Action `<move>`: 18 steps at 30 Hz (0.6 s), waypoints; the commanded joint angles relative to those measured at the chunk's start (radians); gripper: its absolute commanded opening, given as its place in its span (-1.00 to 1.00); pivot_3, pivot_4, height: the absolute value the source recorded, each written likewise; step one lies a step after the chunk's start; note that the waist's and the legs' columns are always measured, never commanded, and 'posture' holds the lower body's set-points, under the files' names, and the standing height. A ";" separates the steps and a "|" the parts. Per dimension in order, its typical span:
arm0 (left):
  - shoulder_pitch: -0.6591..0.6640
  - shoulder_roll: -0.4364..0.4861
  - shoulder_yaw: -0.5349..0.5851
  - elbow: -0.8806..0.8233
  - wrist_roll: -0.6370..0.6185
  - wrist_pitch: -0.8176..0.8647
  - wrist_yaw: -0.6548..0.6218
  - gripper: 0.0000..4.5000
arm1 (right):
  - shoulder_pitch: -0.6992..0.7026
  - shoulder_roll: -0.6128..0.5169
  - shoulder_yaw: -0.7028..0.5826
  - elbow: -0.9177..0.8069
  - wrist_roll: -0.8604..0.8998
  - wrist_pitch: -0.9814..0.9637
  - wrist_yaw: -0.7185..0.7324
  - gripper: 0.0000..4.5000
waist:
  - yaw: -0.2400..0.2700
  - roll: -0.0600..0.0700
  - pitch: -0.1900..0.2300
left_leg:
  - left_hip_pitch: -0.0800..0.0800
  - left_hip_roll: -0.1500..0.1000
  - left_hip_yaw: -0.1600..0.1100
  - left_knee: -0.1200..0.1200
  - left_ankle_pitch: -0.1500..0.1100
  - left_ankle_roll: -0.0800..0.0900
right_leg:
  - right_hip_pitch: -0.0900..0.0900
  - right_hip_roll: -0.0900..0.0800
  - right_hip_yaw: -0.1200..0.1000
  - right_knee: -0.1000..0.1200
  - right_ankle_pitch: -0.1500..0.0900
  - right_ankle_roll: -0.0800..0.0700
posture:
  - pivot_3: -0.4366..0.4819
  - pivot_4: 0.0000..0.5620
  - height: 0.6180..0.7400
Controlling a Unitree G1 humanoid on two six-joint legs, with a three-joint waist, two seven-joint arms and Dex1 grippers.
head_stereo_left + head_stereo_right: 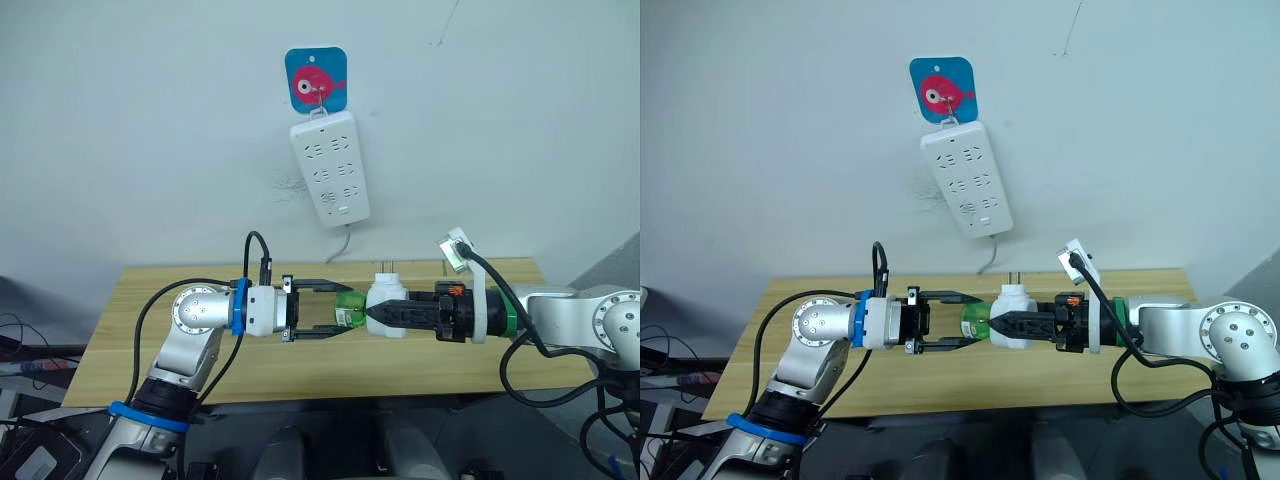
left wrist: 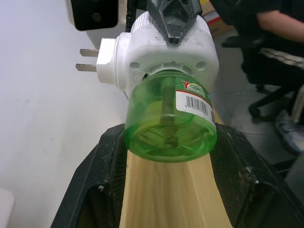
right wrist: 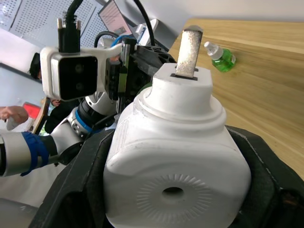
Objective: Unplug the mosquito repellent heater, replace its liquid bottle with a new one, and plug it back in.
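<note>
— Two metal prongs (image 2: 89, 60) stick out of the mosquito repellent heater (image 1: 1012, 312), and it is not in the power strip (image 1: 966, 178). Where is it now?

— It is pinched between the black fingers (image 1: 1018, 326) of the right gripper (image 1: 372, 313), above the wooden table (image 1: 300, 370) and in front of the wall.

— And the bottle?

— The green liquid bottle (image 2: 169, 123) is attached to the heater. Its round base points toward the left gripper (image 1: 978, 317), and its label shows a barcode.

— Is the left gripper holding the bottle?

— Its fingers (image 2: 90, 190) are closed, one on each side of the bottle. From the wrist view there is no space between either finger and the green plastic, so they are holding it.

— What else is near?

— A second green bottle with a white cap (image 3: 220, 57) lies on the table beyond the right gripper's fingers. The power strip hangs tilted on the wall under a blue hook plate with a pink fish (image 1: 316, 80), well apart from both grippers.
</note>
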State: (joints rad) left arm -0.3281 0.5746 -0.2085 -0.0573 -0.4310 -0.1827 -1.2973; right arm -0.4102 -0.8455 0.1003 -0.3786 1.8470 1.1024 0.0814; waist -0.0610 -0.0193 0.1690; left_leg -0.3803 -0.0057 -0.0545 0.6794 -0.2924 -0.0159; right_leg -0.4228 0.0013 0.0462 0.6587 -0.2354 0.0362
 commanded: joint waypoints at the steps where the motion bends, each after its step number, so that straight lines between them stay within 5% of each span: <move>1: -0.125 0.169 -0.021 -0.165 -0.363 0.706 0.017 -0.02 | -0.011 -0.005 -0.016 -0.026 -0.003 -0.002 0.021 0.37 | -0.003 -0.001 0.001 | 0.000 0.000 -0.002 0.000 0.000 0.000 | 0.000 0.001 -0.001 0.001 -0.001 0.001 | -0.27 -0.46 1.00; 3: -0.253 0.266 -0.026 -0.136 -0.609 1.110 -0.053 -0.02 | -0.009 -0.007 -0.013 -0.030 -0.010 0.003 0.030 0.37 | -0.004 -0.004 0.005 | 0.000 0.000 -0.003 0.000 0.000 0.000 | 0.000 0.001 -0.002 0.003 -0.001 0.002 | -0.26 -0.46 1.00; 6: -0.319 0.275 -0.025 -0.091 -0.642 1.243 -0.075 -0.02 | -0.012 -0.007 -0.005 -0.031 -0.015 0.002 0.038 0.37 | -0.017 -0.002 0.006 | 0.001 0.000 -0.006 -0.001 0.000 0.000 | 0.001 0.002 -0.003 0.001 -0.002 0.002 | -0.26 -0.46 1.00; 13: -0.232 0.216 -0.007 -0.122 -0.470 1.069 -0.040 -0.02 | -0.010 -0.009 -0.006 -0.024 -0.001 -0.005 0.030 0.37 | -0.024 -0.003 0.008 | 0.000 0.001 -0.005 -0.002 0.000 0.000 | -0.002 0.001 -0.001 0.001 -0.002 0.001 | -0.27 -0.47 1.00; 18: -0.098 0.159 0.004 -0.148 -0.237 0.677 -0.048 0.68 | 0.000 -0.009 -0.009 -0.022 0.018 -0.013 0.013 0.37 | -0.020 -0.003 0.008 | 0.000 0.000 -0.004 -0.002 0.000 0.000 | -0.002 -0.003 0.001 0.000 0.001 -0.003 | -0.27 -0.47 1.00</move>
State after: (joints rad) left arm -0.4330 0.7415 -0.2309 -0.1776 -0.7202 0.6063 -1.3411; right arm -0.4054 -0.8484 0.1106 -0.3846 1.8573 1.1018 0.0945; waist -0.0808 -0.0225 0.1767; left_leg -0.3802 -0.0060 -0.0577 0.6775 -0.2924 -0.0160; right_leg -0.4250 -0.0029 0.0482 0.6584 -0.2343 0.0324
